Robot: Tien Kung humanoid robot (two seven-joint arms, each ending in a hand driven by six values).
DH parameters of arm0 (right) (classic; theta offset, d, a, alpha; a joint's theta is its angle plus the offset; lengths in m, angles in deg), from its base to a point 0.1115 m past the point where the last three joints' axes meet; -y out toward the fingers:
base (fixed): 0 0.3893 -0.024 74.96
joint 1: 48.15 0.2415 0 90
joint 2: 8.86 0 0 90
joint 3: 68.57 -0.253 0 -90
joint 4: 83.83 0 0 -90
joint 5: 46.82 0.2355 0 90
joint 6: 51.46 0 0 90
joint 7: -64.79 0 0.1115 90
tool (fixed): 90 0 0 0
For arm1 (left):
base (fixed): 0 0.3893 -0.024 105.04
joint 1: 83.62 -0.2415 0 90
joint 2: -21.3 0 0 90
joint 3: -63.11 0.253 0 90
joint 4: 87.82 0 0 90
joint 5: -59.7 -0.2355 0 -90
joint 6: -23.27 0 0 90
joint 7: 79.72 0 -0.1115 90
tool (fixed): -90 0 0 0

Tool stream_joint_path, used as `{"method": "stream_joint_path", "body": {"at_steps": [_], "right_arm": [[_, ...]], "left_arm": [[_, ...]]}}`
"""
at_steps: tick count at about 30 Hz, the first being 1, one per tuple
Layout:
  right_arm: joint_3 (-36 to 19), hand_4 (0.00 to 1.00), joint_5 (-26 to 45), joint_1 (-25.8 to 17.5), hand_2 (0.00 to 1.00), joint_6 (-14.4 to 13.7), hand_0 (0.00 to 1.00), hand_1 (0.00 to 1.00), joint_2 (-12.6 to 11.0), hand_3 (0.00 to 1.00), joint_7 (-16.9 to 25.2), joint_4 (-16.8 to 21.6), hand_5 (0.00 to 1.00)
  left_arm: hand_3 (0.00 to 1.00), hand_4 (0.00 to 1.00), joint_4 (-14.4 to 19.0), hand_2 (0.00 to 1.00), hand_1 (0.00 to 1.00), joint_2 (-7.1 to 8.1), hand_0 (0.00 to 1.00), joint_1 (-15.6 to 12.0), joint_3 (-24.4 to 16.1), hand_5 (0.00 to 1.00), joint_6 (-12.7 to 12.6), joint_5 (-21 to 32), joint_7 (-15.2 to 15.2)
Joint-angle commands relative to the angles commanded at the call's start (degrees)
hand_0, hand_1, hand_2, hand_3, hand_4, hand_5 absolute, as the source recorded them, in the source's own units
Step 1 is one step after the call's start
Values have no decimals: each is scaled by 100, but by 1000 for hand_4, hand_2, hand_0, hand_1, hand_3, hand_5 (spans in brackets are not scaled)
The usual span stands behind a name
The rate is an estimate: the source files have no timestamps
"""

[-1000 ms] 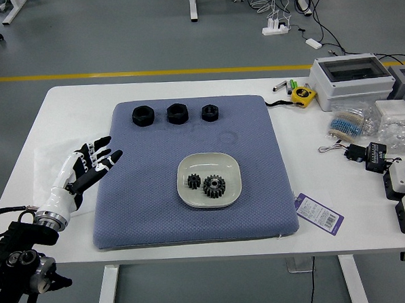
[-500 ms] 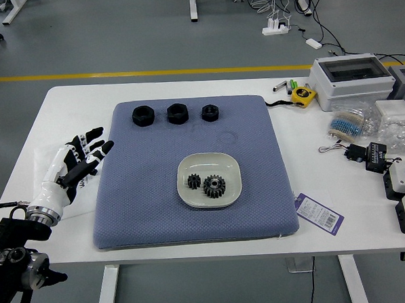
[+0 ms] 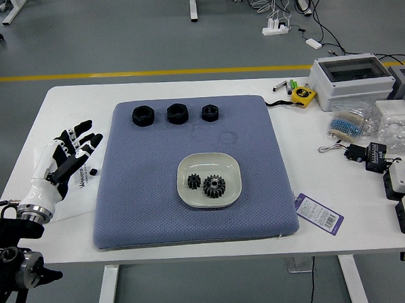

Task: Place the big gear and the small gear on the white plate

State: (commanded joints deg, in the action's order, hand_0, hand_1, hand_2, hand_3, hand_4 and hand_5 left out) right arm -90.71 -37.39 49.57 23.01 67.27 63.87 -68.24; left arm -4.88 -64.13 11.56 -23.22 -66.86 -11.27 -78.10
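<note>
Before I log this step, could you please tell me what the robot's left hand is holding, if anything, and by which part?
Nothing: the left hand is open and empty.

From where I stand, the white plate (image 3: 191, 203) lies flat, well apart from the spread fingers of the left hand (image 3: 59, 172), out to their right and a bit lower than their tips. It is pale and squarish, with rounded corners and a raised rim. Both gears sit inside it. The small gear (image 3: 194, 182) is black with chunky teeth, lying flat on the side closer to those fingers. The big gear (image 3: 214, 187) lies just beside it, farther from the fingers, dark too, with more teeth round its edge and a raised hub facing up. Their teeth look close, perhaps touching; I can't quite tell.
</note>
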Motion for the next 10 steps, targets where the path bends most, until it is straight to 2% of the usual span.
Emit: {"method": "stream_joint_path", "body": {"at_steps": [10], "right_arm": [[-14, 834, -30, -13, 731, -3, 651, 659, 10, 575, -3, -1, 680]], "left_arm": [[801, 903, 5, 883, 815, 16, 818, -26, -66, 463, 14, -18, -16]]}}
